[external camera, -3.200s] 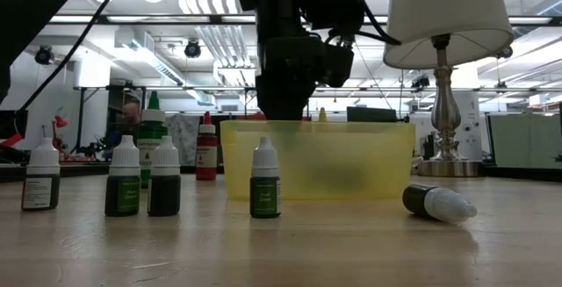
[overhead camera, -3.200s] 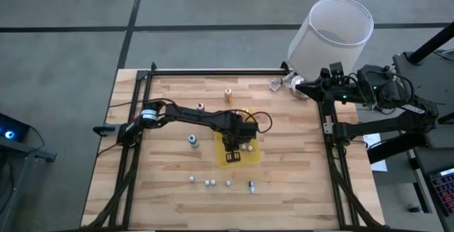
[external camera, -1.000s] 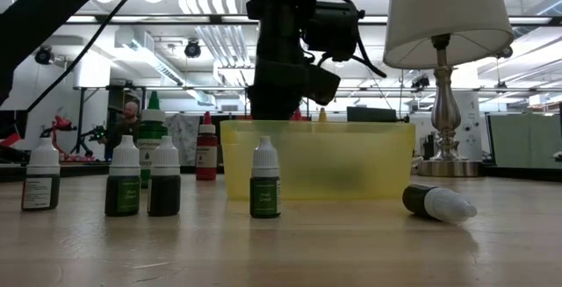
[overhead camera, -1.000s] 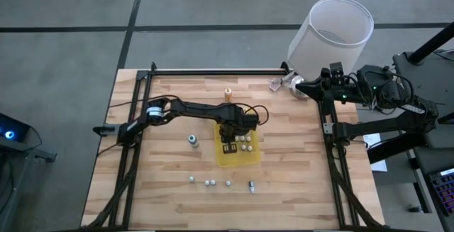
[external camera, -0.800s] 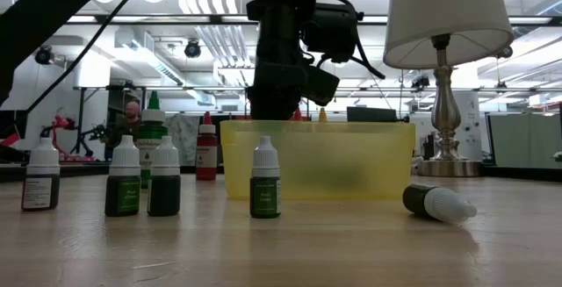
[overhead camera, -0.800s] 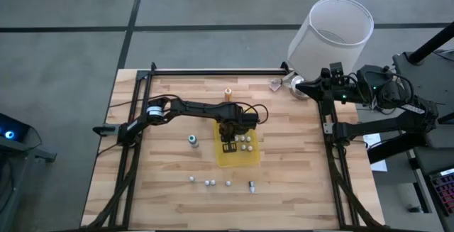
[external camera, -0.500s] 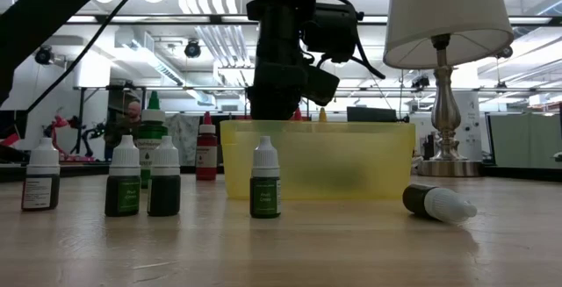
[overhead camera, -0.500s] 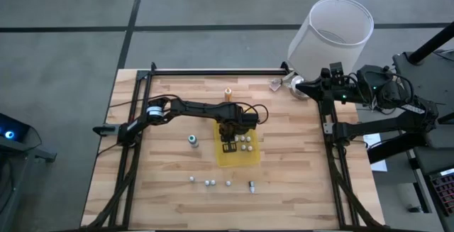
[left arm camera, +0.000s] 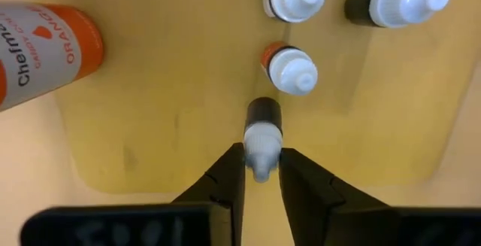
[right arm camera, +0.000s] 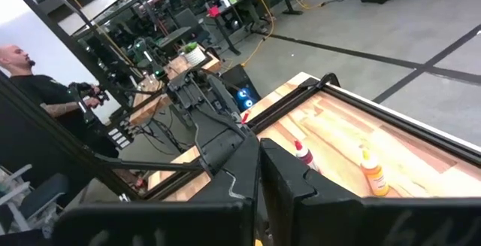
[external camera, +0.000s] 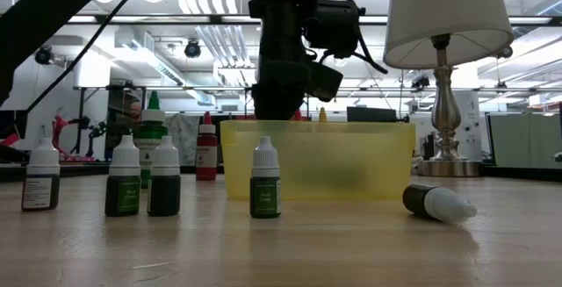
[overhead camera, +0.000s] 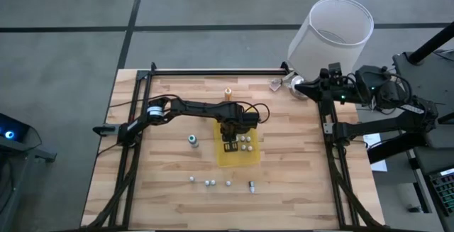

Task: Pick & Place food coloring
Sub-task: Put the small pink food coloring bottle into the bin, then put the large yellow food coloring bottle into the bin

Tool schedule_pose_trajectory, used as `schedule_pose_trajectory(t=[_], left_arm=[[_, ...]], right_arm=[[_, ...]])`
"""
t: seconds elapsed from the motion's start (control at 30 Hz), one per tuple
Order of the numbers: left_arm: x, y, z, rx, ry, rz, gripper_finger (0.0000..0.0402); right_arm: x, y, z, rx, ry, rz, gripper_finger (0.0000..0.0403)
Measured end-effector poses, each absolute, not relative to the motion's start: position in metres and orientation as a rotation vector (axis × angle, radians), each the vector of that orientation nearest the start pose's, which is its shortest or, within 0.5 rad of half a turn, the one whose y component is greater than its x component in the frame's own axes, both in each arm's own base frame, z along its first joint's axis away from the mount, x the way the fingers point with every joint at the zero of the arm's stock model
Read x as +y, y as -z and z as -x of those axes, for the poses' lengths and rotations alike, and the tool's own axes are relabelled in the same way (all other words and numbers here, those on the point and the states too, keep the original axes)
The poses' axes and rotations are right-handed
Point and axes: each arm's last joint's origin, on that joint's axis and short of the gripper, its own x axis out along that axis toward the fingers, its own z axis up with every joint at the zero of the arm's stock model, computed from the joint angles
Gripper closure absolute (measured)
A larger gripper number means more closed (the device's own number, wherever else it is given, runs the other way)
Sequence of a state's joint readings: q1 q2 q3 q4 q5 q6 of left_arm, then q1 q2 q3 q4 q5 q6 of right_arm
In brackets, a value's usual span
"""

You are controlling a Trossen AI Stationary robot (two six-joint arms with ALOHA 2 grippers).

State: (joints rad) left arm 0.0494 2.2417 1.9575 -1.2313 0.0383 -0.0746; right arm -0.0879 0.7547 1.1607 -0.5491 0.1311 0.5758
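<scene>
Now the left end effector (left arm camera: 261, 172) hangs over the shallow yellow plastic tray (overhead camera: 252, 157), fingers barely parted around a small dark white-capped food coloring bottle (left arm camera: 262, 135) at the tray's nine o'clock side, so open fully, then lift straight up clear of neighbouring bottles.

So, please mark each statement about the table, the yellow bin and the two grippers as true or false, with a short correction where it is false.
1. The left gripper is over the yellow bin. True.
2. Its fingers stand on either side of a dark bottle with a white cap. True.
3. The yellow bin is empty. False: several small bottles stand in it.
4. One bottle lies on its side on the table. True.
5. The right gripper is over the bin. False: it waits beside the lamp, fingers shut.
</scene>
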Motion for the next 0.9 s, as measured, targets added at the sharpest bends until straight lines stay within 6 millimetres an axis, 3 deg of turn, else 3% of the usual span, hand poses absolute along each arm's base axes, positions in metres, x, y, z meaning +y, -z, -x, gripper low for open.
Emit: schedule_pose_trajectory(t=[0.9], left_arm=[[0.0203, -0.2026, -0.4382, 1.543, -0.066, 0.131, 0.034]], right_arm=[[-0.0147, -0.4222, -0.1243, 0.078, 0.254, -0.569, 0.0394]])
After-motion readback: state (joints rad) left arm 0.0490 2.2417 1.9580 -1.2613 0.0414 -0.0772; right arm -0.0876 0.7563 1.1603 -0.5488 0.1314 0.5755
